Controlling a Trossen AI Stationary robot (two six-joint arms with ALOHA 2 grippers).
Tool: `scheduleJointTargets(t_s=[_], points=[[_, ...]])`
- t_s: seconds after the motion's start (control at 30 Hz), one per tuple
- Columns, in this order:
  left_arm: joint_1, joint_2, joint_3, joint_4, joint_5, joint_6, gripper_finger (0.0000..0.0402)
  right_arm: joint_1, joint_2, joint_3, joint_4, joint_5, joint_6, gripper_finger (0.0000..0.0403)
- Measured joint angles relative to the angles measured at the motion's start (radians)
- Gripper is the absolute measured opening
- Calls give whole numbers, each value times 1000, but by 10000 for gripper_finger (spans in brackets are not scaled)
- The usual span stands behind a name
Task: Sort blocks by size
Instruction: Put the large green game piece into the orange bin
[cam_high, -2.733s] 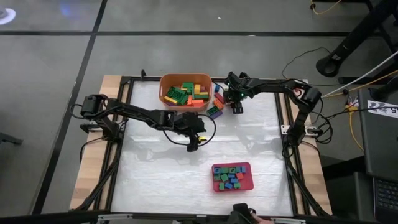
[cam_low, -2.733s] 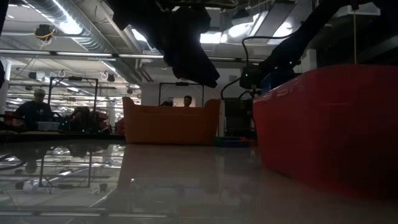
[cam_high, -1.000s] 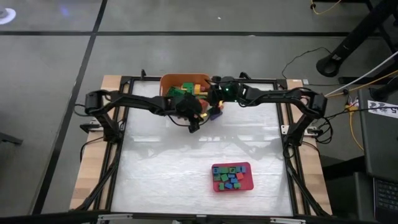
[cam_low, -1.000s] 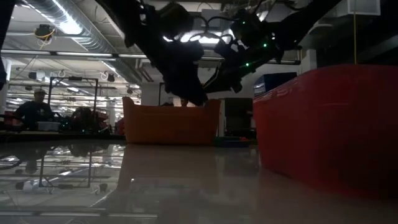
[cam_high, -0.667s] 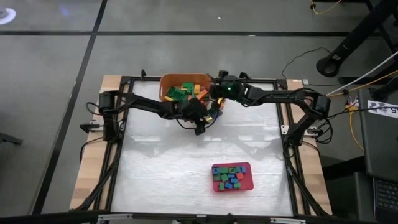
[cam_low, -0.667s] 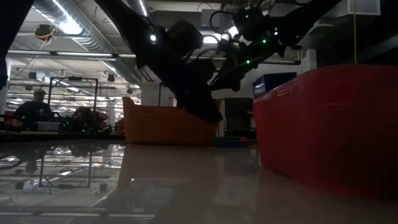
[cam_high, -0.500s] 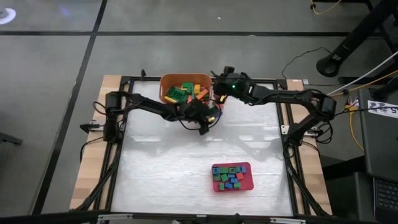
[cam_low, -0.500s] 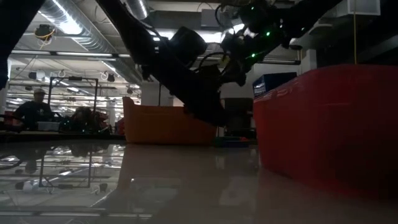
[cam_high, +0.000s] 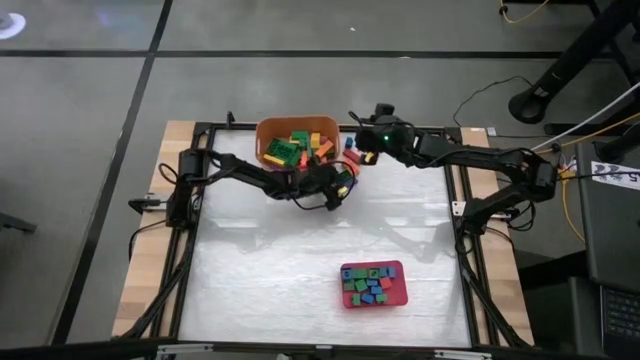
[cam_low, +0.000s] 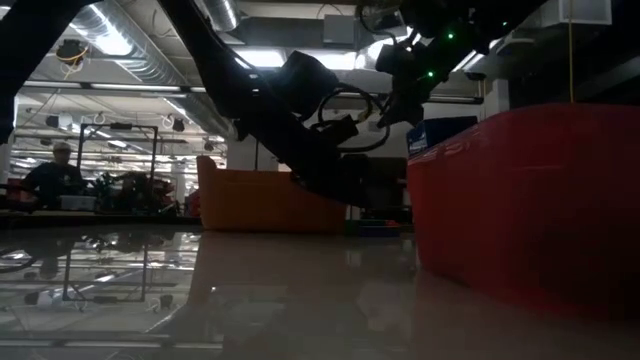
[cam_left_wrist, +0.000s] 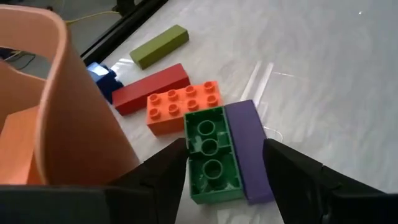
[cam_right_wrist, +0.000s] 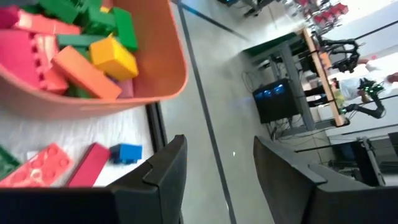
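Note:
My left gripper (cam_left_wrist: 225, 149) is open, low beside the orange tub (cam_high: 297, 147). It also shows in the high view (cam_high: 336, 189). Its fingers stand on either side of a green block (cam_left_wrist: 211, 155), lying studs down, and a purple block (cam_left_wrist: 249, 152) flat against it on the table. My right gripper (cam_right_wrist: 219, 146) is open and empty, above the tub's far right corner (cam_high: 362, 148). The tub holds several blocks (cam_right_wrist: 81, 43). Loose blocks lie right of the tub: orange (cam_left_wrist: 185, 106), red (cam_left_wrist: 152, 90), olive (cam_left_wrist: 160, 46), blue (cam_left_wrist: 102, 78). My left gripper comes slanting down at the green and purple blocks, one finger (cam_left_wrist: 171, 165) beside the green block's long side (cam_left_wrist: 194, 158) and the other (cam_left_wrist: 289, 171) beside the purple block's (cam_left_wrist: 258, 155). I cannot tell whether they touch. Both blocks lie flat on the table.
A pink-red tray (cam_high: 400, 287) with several small blocks stands near the table's front right. It fills the right of the low view (cam_low: 520, 200). The tub's wall (cam_left_wrist: 81, 118) stands close beside my left gripper. People and benches show in the room beyond.
My left gripper has gone toward the table's far edge and down, from in front of the tub to the loose blocks beside it. My right gripper has risen.

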Motion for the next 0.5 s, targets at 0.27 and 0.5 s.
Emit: scheduleJointTargets(t_s=[0.27, 0.5], points=[[-5, -1, 0, -47, -9, 3, 198, 0, 0, 0, -40, -2, 2, 183], [-24, 0, -1, -46, 4, 6, 198, 0, 0, 0, -40, -2, 2, 183]])
